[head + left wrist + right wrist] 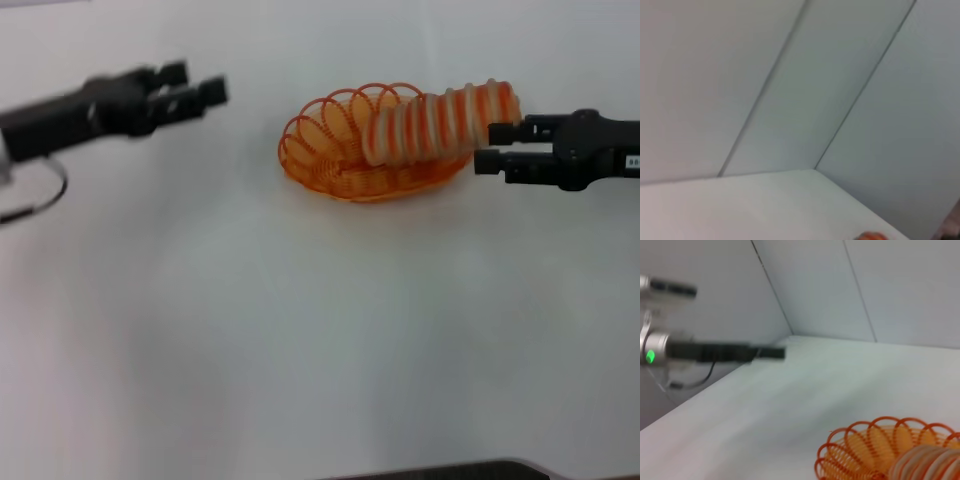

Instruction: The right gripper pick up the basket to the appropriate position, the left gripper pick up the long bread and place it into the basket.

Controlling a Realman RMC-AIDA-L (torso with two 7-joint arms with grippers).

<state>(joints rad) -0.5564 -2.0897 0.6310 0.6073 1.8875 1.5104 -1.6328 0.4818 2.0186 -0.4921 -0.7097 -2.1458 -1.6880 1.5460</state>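
The long bread (440, 122) lies in the orange wire basket (340, 170) at far centre of the white table (300, 340), its right end propped over the rim. The placing step therefore appears complete. The left gripper (200, 90) hangs well apart to the far left, fingers spread and holding nothing. The right gripper (500, 147) sits just beside the basket's right end, fingers spread, with no visible grip. The next move, in my judgement, calls only for clearing both arms without catching the overhanging loaf. The right wrist view alone shows the left arm's green light (649, 356); the left wrist view shows little besides walls and table.
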